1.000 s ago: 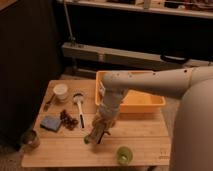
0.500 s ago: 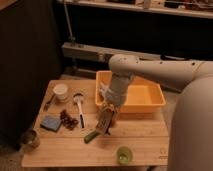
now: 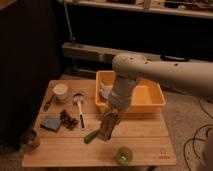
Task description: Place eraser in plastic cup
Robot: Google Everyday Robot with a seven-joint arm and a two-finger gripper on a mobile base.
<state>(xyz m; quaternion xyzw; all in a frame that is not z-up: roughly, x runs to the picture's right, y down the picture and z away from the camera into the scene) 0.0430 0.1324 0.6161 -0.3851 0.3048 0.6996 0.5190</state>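
The eraser (image 3: 105, 131) hangs on end over the middle of the wooden table (image 3: 150, 131), its long side close to upright. The gripper (image 3: 110, 119) has it by the top end, with the jaws pinched tight on it. Holding it upright makes sense, since a block longer than the cup can probably only go in end first.

The green plastic cup (image 3: 124, 154) stands near the table's front edge, at about five o'clock from the eraser and a little apart, so the eraser is not yet over its mouth. A small green thing (image 3: 91, 136), too unclear to name, lies just beside the eraser at about eight o'clock.

Farther out are a yellow bin (image 3: 150, 100) at one o'clock, a blue pad (image 3: 50, 123) at nine, a white cup (image 3: 60, 91) at ten and a metal can (image 3: 30, 139) at the left front corner. All of these look clear of the path to the cup.
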